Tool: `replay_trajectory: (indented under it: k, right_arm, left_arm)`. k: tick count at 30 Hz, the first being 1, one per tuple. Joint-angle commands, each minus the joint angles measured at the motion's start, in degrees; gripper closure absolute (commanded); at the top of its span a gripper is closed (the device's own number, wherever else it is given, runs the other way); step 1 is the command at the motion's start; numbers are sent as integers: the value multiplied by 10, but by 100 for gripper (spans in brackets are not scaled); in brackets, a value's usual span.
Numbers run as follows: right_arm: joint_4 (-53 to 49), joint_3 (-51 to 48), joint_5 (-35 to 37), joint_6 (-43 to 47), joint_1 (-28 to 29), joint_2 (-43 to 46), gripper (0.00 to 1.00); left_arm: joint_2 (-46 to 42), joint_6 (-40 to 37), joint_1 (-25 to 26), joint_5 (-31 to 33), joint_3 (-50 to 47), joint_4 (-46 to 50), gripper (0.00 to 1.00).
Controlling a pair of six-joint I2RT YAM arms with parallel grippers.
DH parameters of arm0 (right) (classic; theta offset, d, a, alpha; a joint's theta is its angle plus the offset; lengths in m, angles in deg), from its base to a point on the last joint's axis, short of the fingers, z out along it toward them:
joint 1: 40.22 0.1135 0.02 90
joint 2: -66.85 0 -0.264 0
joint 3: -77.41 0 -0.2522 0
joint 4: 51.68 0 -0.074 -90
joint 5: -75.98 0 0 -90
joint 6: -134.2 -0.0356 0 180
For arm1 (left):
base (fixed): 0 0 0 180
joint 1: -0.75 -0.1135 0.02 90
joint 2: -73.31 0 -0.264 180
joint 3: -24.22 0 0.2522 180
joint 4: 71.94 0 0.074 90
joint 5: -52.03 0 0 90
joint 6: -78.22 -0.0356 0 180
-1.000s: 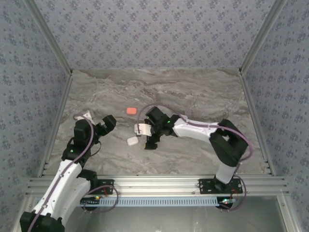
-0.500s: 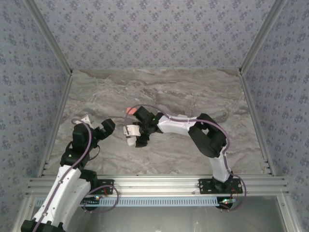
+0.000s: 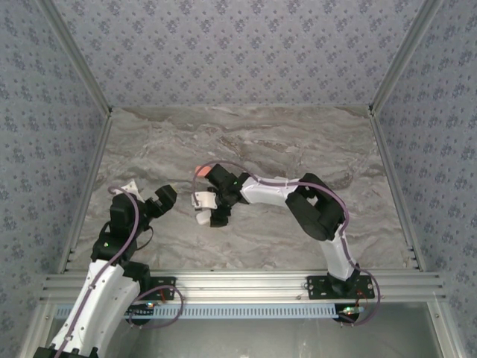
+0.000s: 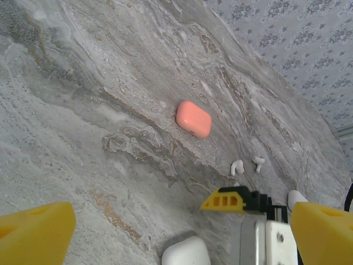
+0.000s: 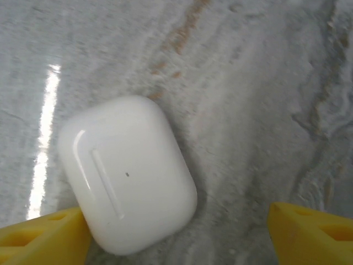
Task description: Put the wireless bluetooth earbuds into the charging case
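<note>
Right pincer (image 5: 176, 237) swung left, now open astride white case (image 5: 127, 174), centre-left of wrist frame, ungripped; left pincer (image 4: 179, 232) wide, empty; earbuds (image 4: 237, 167) loose on table (image 4: 83, 110), not yet inserted.

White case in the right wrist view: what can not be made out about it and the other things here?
- white case, right wrist view: lid shut, so its inside is hidden; whether the yellow finger touches it is unclear.
- orange case, top view: partly hidden behind the right arm.
- two white earbuds, left wrist view: too small to tell left from right.
</note>
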Motion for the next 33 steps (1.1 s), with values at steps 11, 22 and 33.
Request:
replay_trajectory:
  k: [11,22,33]
  right_arm:
    - [-15,73,59,-62,-10,-51,10]
    - [-23,140,92,-122,-15,-93,15]
    - [-8,155,57,-261,-19,-81,18]
  left_arm:
    - [-7,4,-5,8,-4,4,1]
    - [-13,5,-5,9,-5,7,1]
    - [-17,6,-5,11,-7,10,1]
